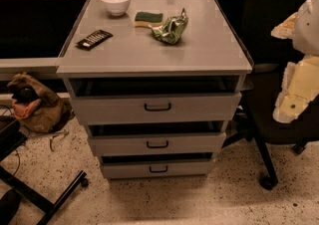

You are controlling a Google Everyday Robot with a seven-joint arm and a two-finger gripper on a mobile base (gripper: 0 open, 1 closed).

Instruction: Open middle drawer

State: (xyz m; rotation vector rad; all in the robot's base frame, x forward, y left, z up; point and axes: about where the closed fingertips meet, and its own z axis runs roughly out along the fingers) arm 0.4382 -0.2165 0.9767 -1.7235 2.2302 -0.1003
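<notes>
A grey cabinet [154,50] stands in the middle of the camera view with three drawers stacked in its front. The middle drawer [119,145] is a shallow grey front with a small black loop handle [157,144] at its centre. A dark gap shows above its front, as above the taller top drawer [109,109] and the smaller bottom drawer [124,170]. My gripper [295,92] is the cream-coloured part of the arm at the right edge, near the camera, well to the right of the drawers and touching none of them.
On the cabinet top lie a white bowl [115,2], a green sponge [148,18], a crumpled green bag [171,29] and a black bar [93,39]. A black office chair [271,114] stands close on the right. A brown bag [32,102] and a black frame [45,196] are on the floor at left.
</notes>
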